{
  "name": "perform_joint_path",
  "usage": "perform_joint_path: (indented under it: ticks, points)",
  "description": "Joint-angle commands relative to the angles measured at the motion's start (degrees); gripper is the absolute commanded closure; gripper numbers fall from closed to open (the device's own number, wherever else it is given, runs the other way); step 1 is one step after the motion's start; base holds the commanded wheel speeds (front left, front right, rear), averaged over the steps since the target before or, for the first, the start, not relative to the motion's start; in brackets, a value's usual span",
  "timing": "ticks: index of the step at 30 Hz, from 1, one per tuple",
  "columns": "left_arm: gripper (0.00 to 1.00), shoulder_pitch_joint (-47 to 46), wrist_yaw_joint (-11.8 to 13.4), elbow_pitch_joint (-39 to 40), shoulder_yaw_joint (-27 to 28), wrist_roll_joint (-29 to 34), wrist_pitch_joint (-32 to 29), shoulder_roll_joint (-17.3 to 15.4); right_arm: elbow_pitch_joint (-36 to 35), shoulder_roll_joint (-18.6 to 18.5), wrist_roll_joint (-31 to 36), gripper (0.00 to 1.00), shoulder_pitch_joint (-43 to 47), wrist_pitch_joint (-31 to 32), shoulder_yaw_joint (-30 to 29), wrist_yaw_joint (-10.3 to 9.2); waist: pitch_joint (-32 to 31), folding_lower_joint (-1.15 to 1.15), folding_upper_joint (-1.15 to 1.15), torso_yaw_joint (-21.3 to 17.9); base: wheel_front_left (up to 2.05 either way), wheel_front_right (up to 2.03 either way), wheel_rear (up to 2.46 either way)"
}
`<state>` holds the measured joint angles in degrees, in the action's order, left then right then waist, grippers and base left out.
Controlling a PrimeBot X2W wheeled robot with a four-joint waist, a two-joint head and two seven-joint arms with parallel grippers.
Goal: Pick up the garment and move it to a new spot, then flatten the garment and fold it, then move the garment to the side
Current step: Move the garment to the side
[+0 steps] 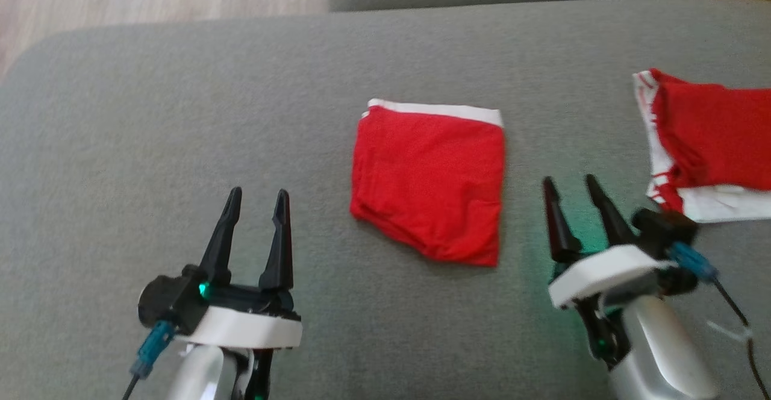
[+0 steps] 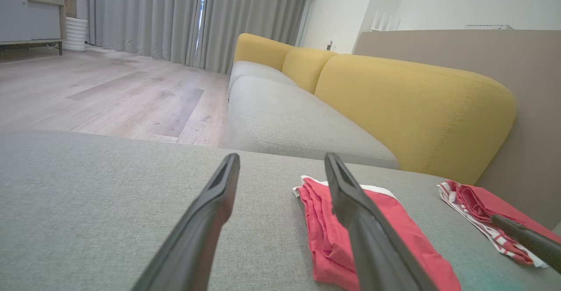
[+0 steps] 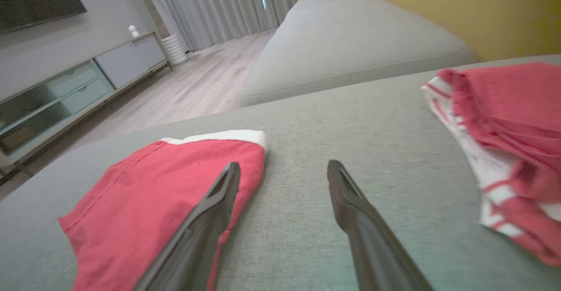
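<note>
My left tool [image 1: 258, 195] & right tool [image 1: 568, 180] are both spread, nothing pinched. The folded red cotton garment w/ white waistband [image 1: 430, 180] lies mid grey fabric sofa cushion [image 1: 181, 117], btwn them. Fold looks done (my guess). Next: pinch an edge w/o undoing the fold, shift it aside.

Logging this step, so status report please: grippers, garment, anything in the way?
Left gripper open, empty. Right gripper open, empty. Folded red garment flat on grey cushion between them. Second red-and-white garment at right, apart from it.
</note>
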<state>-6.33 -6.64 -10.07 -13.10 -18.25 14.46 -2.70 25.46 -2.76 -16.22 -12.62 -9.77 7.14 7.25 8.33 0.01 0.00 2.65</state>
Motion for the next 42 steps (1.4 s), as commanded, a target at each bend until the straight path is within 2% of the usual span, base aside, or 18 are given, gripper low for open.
perform_joint_path:
  ticks: [1, 10, 19, 20, 21, 28, 35, 38, 42]
  points:
    - [0.0, -2.91, -0.3, 1.6, 1.19, 0.07, 0.54, -0.18, -0.22, -0.12, -1.12, 0.0, -3.17, 1.15, 2.47, 0.24, 1.64, -0.01, 0.0, 1.81, 0.0, 0.0, 0.0]
    - [0.0, -5.07, -0.49, 0.65, -0.38, -0.85, 0.54, -0.18, 12.89, -0.12, -3.49, 0.0, -10.54, 7.2, 6.17, 0.24, 4.08, -0.01, 0.0, 6.89, 0.0, 0.0, 0.0]
    - [0.0, -5.29, -0.55, -0.11, 0.31, -0.59, 0.54, -0.18, 21.48, -0.12, -6.61, 0.0, -15.33, 8.76, 10.75, 0.24, 4.02, -0.01, 0.0, 8.78, 0.0, 0.0, 0.0]
    - [0.0, -5.33, -0.56, -0.14, 0.5, -0.52, 0.54, -0.18, 22.1, -0.12, -6.57, 0.44, -15.8, 8.52, 11.44, 0.24, 3.96, -0.01, 0.0, 8.82, 0.0, 0.0, 0.0]
    - [0.0, -5.34, -0.57, -0.14, 0.67, -0.45, 0.54, -0.18, 22.53, -0.12, -6.31, 1.0, -16.26, 7.93, 12.07, 0.24, 3.92, -0.01, 0.0, 8.8, 0.0, 0.0, 0.0]
    - [0.0, -5.18, -0.61, 0.59, 1.05, -0.17, 0.54, -0.18, 25.15, -0.12, -1.1, 1.0, -19.25, 2.53, 12.57, 0.24, 3.08, -0.01, 0.0, 6.65, 0.0, 0.0, 0.0]
    - [0.0, -5.02, -0.45, 1.69, 0.79, -0.27, 0.54, -0.18, 25.22, -0.24, 10.1, 1.0, -21.57, 1.42, 10.08, 0.24, 1.33, -0.01, 0.0, 1.45, 0.0, 0.0, 0.0]
    - [0.0, -5.21, -0.38, 2.1, 0.5, -0.21, 0.54, -0.18, 24.2, -1.95, 12.94, 1.0, -22.21, 3.18, 10.76, 0.24, 0.85, -0.01, 0.0, -0.57, 0.0, 0.0, 0.0]
    - [0.0, -6.27, -0.33, 2.87, -0.65, -0.41, 0.54, -0.18, 21.67, -7.53, 13.06, 1.0, -23.21, 6.19, 15.14, 0.24, 0.87, -0.01, 0.0, -2.64, 0.0, 0.0, 0.0]
